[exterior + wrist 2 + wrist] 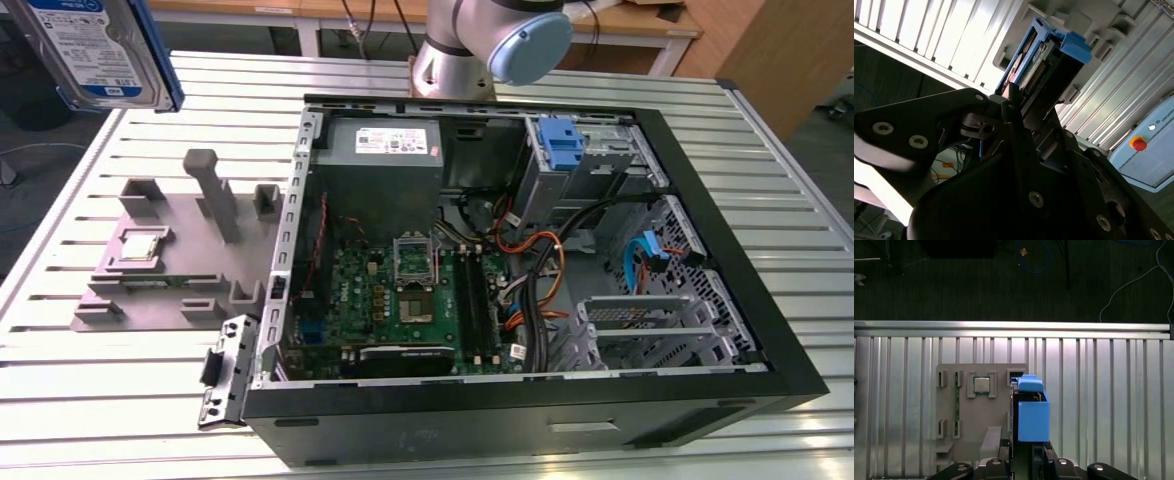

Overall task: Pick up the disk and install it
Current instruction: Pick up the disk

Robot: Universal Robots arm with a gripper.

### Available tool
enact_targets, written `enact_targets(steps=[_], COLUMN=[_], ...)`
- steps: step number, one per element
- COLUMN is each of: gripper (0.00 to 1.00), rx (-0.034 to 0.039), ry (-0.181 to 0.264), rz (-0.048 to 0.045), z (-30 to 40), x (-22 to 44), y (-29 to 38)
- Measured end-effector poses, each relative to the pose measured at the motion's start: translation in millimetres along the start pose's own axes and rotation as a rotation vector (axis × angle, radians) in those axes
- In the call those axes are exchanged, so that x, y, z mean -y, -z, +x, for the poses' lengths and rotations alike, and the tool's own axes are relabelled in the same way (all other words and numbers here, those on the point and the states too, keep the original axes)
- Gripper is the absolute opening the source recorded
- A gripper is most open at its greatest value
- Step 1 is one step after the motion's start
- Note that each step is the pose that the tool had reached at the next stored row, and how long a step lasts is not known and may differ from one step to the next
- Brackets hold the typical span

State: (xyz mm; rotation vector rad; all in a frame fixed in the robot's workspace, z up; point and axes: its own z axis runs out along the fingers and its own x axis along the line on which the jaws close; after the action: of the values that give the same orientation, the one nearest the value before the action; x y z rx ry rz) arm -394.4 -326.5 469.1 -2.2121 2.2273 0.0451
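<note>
Gripped the disk [100, 50] edge-on, claw [1016, 107] closed tight upon it, and hung it high above the grey holder [187, 285] on the table [80, 400], clear of its upright posts.

Silver disk [100, 50], blue-and-white label (bright blue bracket), upright in mid-air, exterior view's upper left.

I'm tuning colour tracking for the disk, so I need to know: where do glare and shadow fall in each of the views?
Exterior view: the disk is evenly lit, the computer case shadowed inside. Second wrist view: the table slats are washed out white, the gripper dark against them. First wrist view: glare streaks the slats, while the disk's blue reads clean.
</note>
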Motion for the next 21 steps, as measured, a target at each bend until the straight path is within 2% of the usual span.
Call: enact_targets(steps=[6, 10, 21], gripper=[0.35, 0.35, 0.35], rx=[0.0, 0.0, 0.0], ry=[0.0, 0.0, 0.0], rz=[-0.0001, 0.0, 0.0001], z=[-0.1, 0.0, -0.1], x=[0.3, 2.9, 21.4], y=[0.1, 0.1, 0.3])
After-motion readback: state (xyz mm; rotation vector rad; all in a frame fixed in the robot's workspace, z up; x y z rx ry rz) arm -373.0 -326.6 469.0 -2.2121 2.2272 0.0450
